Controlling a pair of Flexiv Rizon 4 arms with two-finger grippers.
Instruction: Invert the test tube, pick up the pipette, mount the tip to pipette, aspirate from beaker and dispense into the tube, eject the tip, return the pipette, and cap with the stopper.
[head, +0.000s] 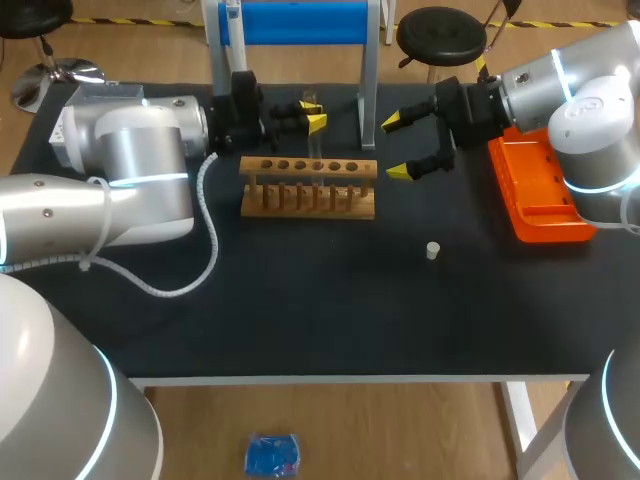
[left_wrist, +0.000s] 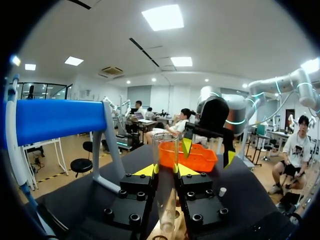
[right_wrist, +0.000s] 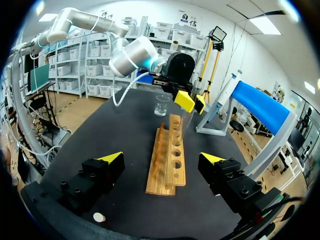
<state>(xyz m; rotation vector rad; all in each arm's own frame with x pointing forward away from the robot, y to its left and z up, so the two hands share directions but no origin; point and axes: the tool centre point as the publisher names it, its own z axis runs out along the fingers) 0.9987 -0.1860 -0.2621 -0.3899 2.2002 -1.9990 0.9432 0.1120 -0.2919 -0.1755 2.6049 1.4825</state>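
Closest in the left wrist view, the left gripper (left_wrist: 165, 170) is clamped on the test tube (left_wrist: 165, 150), one yellow tip pressing each side of the glass just below its rim. The tube stands upright with its open mouth up. Its lower end drops toward the wooden rack (head: 308, 187) on the counter (head: 300, 300), though whether it already sits in a hole is hidden. Judging by the mouth-up pose, the inverting step is at its close and the tube is being set into the rack.

The right gripper (head: 402, 146) hangs just past the rack's right end, its fingers spread wide and holding nothing. The white stopper (head: 432, 250) lies alone on the counter, nearer the front edge and well apart from the rack. The beaker (right_wrist: 162, 105) stands beyond the rack's far end, near the left arm.

The next move probably calls for lowering the tube straight down so it does not catch the hole's edge, then opening the left fingers. The empty right gripper can then go to the blue stand (head: 290, 22) for the pipette.
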